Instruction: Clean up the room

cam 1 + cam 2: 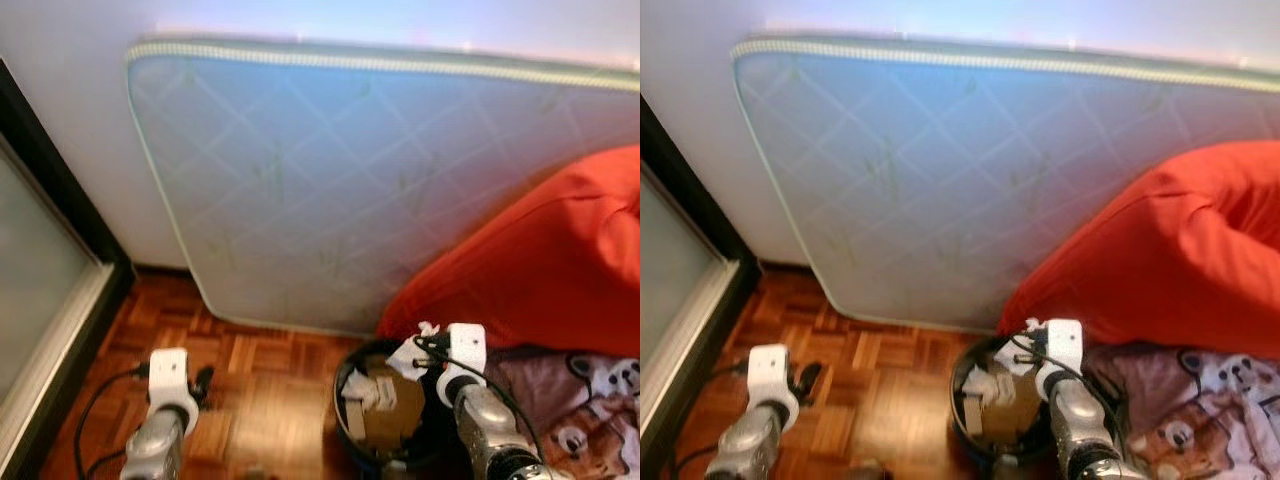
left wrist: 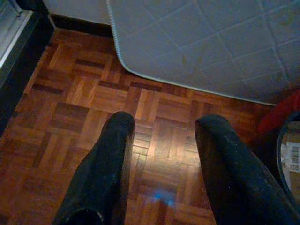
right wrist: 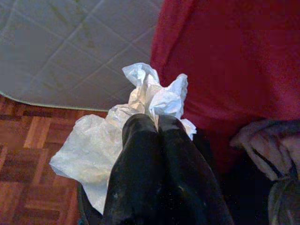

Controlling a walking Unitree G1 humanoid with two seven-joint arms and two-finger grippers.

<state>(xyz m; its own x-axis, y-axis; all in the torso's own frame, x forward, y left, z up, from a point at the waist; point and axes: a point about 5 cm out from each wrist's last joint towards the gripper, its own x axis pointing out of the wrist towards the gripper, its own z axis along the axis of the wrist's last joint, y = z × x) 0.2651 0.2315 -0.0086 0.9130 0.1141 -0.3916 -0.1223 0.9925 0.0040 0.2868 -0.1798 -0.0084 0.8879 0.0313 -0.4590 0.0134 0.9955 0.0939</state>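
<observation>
Here the right gripper (image 3: 157,124) pinches a crumpled white tissue (image 3: 117,136), fingers closed on it, above the black bin (image 1: 345,385), which seems to hold cardboard scraps. The left gripper (image 2: 161,140) hangs spread wide over the parquet floor (image 2: 84,93), beside the leaning mattress (image 1: 340,180).

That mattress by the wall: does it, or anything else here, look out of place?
Yes. The mattress stands on edge, leaning against the wall instead of lying flat. The right gripper holds crumpled white paper over the black bin.
</observation>
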